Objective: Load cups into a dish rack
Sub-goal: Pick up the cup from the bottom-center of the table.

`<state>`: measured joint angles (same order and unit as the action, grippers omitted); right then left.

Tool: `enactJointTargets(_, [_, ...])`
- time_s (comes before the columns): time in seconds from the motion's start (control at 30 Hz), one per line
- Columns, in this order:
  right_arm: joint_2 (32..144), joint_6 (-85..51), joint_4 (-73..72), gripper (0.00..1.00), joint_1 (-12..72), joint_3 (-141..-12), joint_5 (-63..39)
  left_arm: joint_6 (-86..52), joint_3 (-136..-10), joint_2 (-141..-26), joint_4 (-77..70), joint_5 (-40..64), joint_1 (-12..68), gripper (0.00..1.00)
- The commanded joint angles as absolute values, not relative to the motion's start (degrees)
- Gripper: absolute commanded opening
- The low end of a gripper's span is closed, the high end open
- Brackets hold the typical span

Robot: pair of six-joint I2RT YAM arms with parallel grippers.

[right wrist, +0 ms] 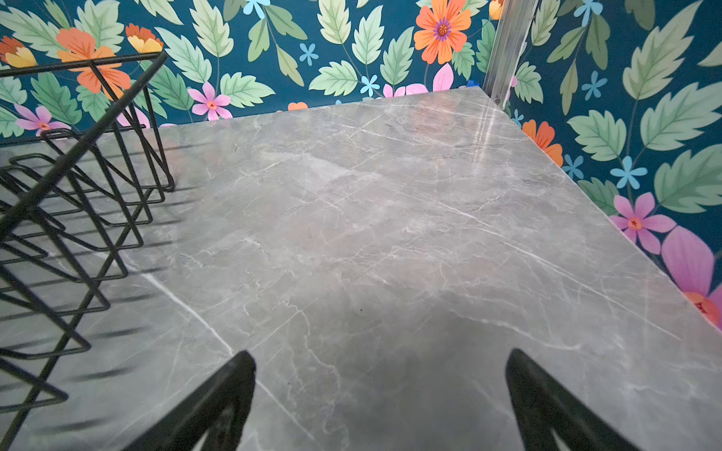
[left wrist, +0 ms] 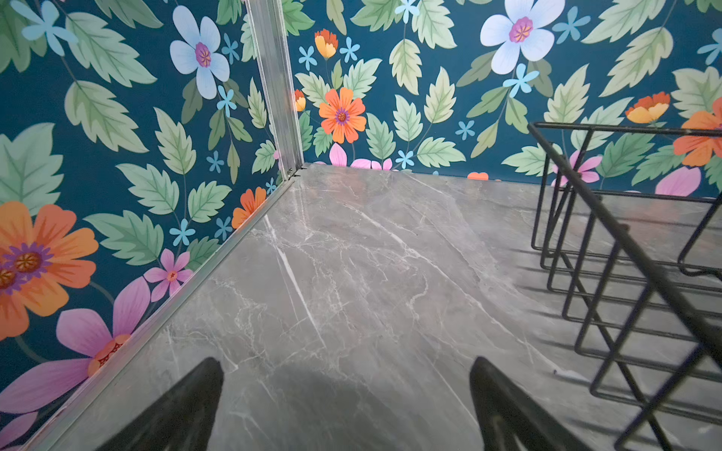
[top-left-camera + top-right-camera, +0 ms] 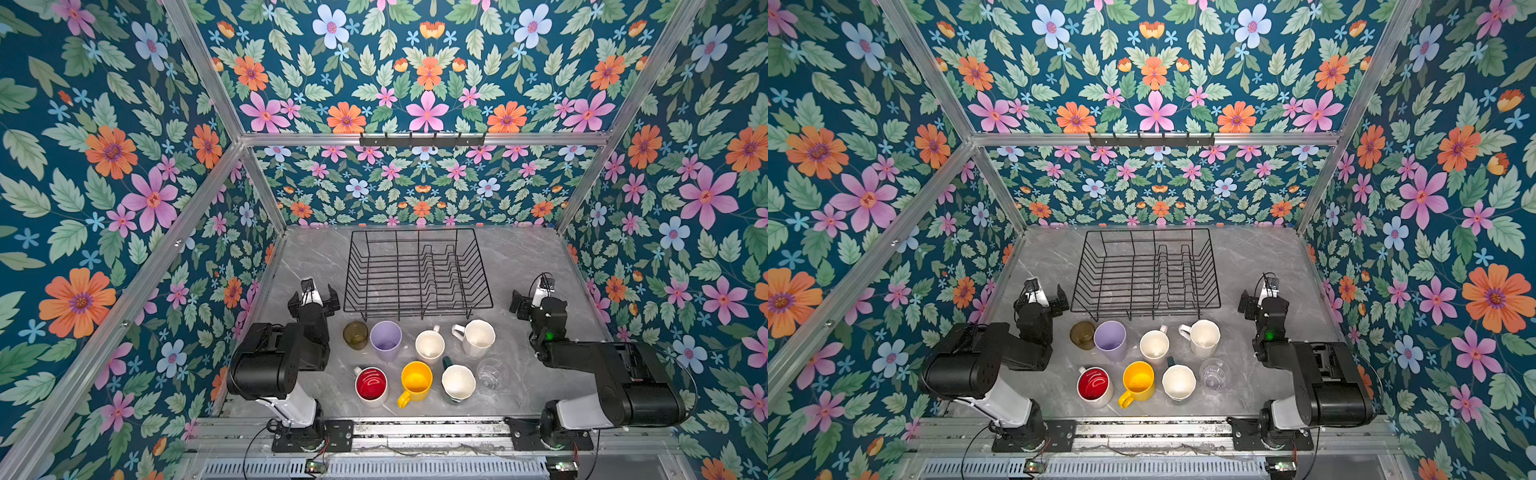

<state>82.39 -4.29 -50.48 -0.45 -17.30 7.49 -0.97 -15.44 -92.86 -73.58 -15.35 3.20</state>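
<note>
The empty black wire dish rack (image 3: 399, 274) stands at the back middle of the grey marble table. In front of it the cups stand upright in two rows: olive-brown tumbler (image 3: 355, 334), lilac tumbler (image 3: 386, 340), pale pink mug (image 3: 430, 345), white mug (image 3: 478, 337); nearer, red-inside mug (image 3: 371, 385), yellow mug (image 3: 416, 382), dark green-handled white mug (image 3: 458, 383), clear glass (image 3: 491, 374). My left gripper (image 3: 313, 300) (image 2: 345, 365) hovers open left of the rack's front corner, holding nothing. Right of the rack (image 1: 78, 187), my right gripper (image 3: 536, 301) (image 1: 379, 354) is open too, over bare table.
Flowered walls with aluminium posts close in the table (image 3: 519, 257) on three sides. A black hook rail (image 3: 422, 140) hangs high on the back wall. Both arm bases sit on a metal rail (image 3: 415, 428) along the front edge. Bare marble lies beside each end of the rack (image 2: 625, 250).
</note>
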Motion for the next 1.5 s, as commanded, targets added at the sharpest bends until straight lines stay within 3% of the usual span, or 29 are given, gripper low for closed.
enactJointTargets(0.0, [82.53, -4.3, -51.15, 0.99, -0.44, -17.53, 7.18, -0.62, -15.29, -92.78, -74.63, -15.34, 3.12, 1.0])
enactJointTargets(1.23, [82.42, -4.31, -51.56, 0.99, -0.44, -17.57, 7.26, -1.23, -14.74, -91.26, -74.82, -17.56, 3.16, 0.99])
enactJointTargets(1.33, [74.19, -5.72, -36.07, 0.99, -0.18, -22.43, 12.1, -0.96, -13.83, -84.09, -70.11, -18.88, 3.59, 0.98])
enactJointTargets(1.47, [62.86, -12.11, -13.07, 0.99, -0.17, -33.49, 11.65, -9.57, -18.22, -66.13, -48.66, -25.48, 3.69, 1.0])
